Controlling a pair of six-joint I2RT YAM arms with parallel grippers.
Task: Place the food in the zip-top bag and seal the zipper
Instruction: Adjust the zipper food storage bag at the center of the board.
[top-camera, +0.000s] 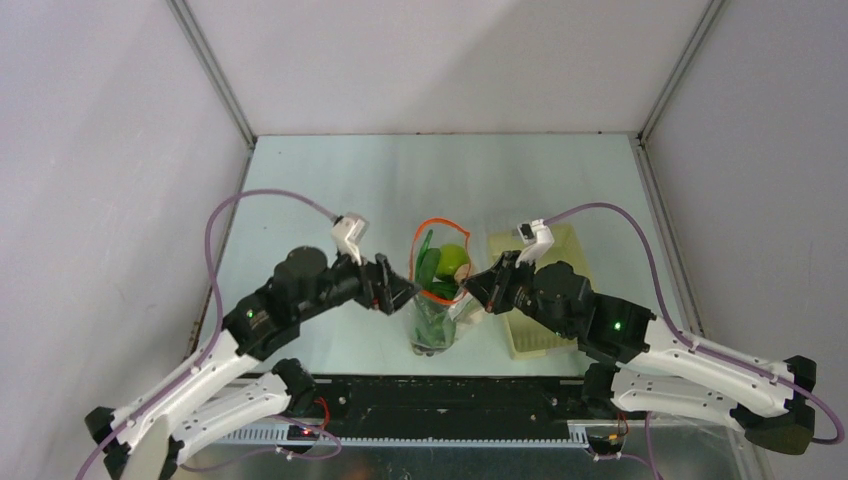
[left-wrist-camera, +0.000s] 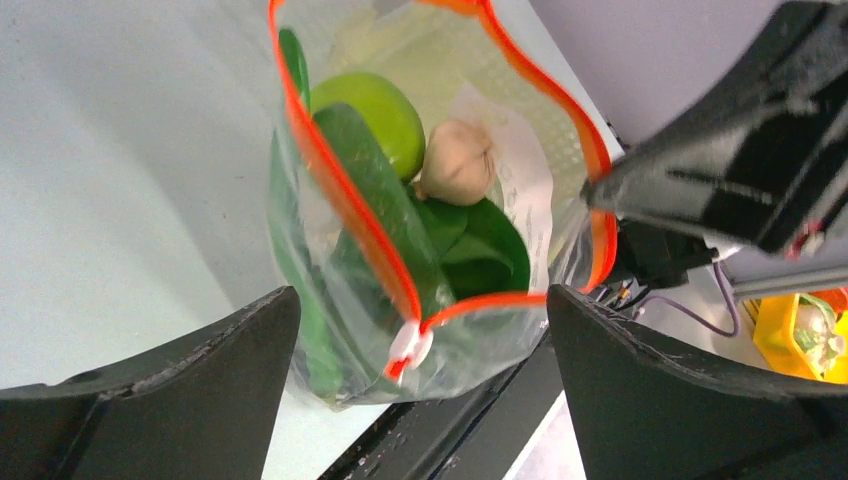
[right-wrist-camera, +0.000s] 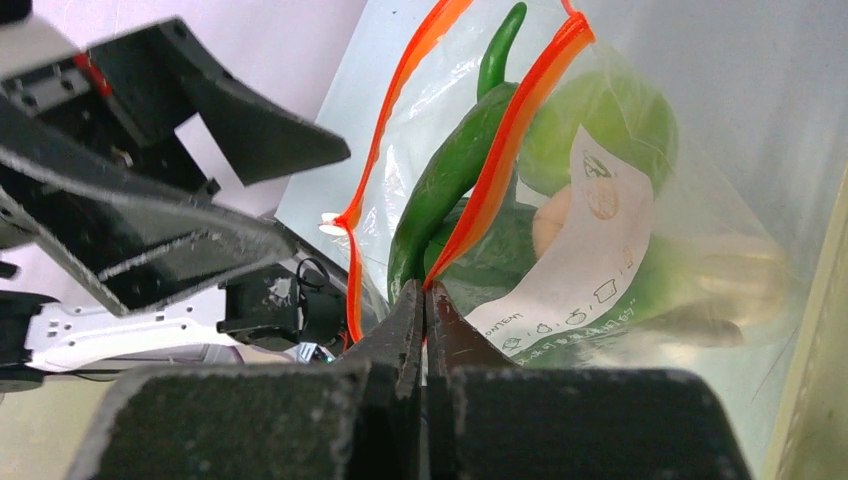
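A pale yellow basket (top-camera: 568, 248) sits toward the table's (top-camera: 330, 180) right edge, just beside the zip-top bag (top-camera: 435, 325) and partly covered by the right arm. The bag stands upright close to the near edge, about midway between the side edges, with its mouth gaping. Inside it lies the food: a green apple (left-wrist-camera: 375, 105), a long green pepper (left-wrist-camera: 375, 190), a garlic bulb (left-wrist-camera: 458, 160) and leafy greens (left-wrist-camera: 480, 250). The right gripper (right-wrist-camera: 425, 300) is clenched on the zipper (right-wrist-camera: 510, 145) at the bag's right rim. The left gripper (top-camera: 408, 290) is released, its jaws spread wide to either side of the white slider tab (left-wrist-camera: 410, 345), touching nothing
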